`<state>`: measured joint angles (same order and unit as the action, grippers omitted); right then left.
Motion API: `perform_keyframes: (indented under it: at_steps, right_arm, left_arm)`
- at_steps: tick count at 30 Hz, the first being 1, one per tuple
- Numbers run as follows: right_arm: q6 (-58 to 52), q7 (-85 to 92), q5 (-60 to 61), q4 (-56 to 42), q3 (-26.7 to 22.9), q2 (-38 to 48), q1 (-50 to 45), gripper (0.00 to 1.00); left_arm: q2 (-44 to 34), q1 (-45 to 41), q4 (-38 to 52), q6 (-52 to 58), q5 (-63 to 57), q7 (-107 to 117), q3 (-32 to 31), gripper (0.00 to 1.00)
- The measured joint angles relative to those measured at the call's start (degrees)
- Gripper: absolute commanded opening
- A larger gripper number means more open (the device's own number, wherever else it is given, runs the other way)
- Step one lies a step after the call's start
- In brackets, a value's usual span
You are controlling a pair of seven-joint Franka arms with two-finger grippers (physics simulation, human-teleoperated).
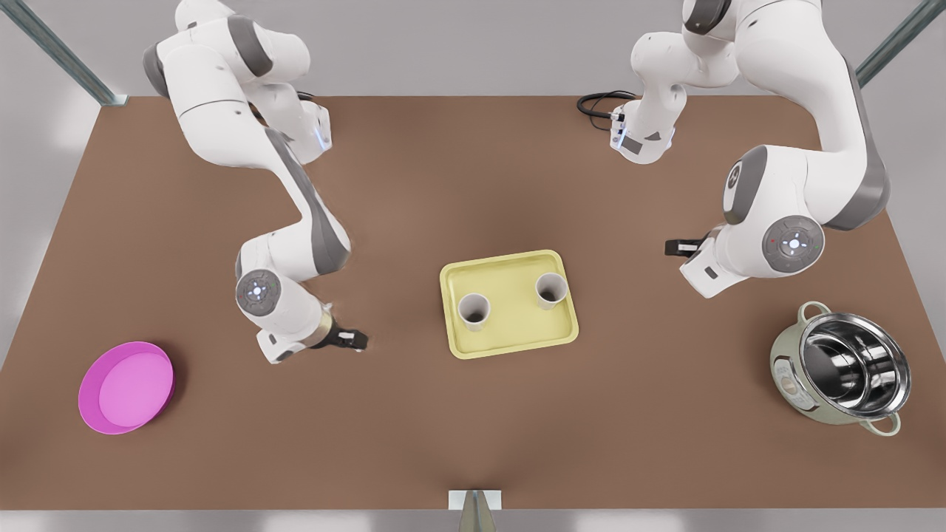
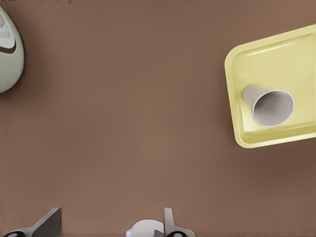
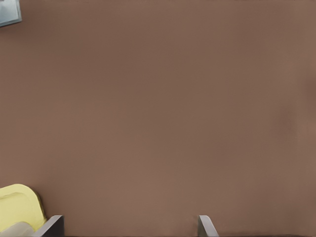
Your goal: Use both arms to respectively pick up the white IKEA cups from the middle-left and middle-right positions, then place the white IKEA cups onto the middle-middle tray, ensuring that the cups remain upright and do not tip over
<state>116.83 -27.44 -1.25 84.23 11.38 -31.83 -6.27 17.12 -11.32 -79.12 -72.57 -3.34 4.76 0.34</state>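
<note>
I see a wide brown table [image 1: 473,428] against a pale grey wall [image 1: 473,44], with slanted metal posts [image 1: 59,52] at both far corners and soft, even light overhead.

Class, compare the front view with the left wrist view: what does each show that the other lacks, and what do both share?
Front view alone: the pink bowl, the second white cup on the tray, the right gripper apart from it. Left wrist view alone: the gap between the open left gripper's fingers. Shared: the tray, one upright white cup, the pot, the table.
</note>
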Motion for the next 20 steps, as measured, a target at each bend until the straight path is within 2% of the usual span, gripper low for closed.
perform_keyframes:
  at_steps: [4, 10, 14, 20]
  right_arm:
    - [-8.9, 6.6, -3.0, -0.7, -0.6, 10.0, 11.3, 1.00]
    - [-23.5, 14.2, -3.3, 0.0, -0.7, 25.7, 12.6, 1.00]
    - [-28.7, 17.7, 0.4, 3.0, -3.3, 29.9, 11.9, 1.00]
    - [-29.7, 21.3, 1.4, 8.6, -4.5, 33.1, 14.0, 1.00]
  left_arm:
    - [-0.1, 0.6, 0.0, -0.1, -0.2, -1.2, 0.0, 1.00]
    - [0.1, 1.0, 0.0, -0.2, -0.2, -2.6, 0.0, 1.00]
    - [0.2, 0.9, 0.0, -0.3, -0.4, -3.2, 0.0, 1.00]
    - [0.2, 0.7, 0.1, -0.5, -0.4, -4.0, -0.1, 1.00]
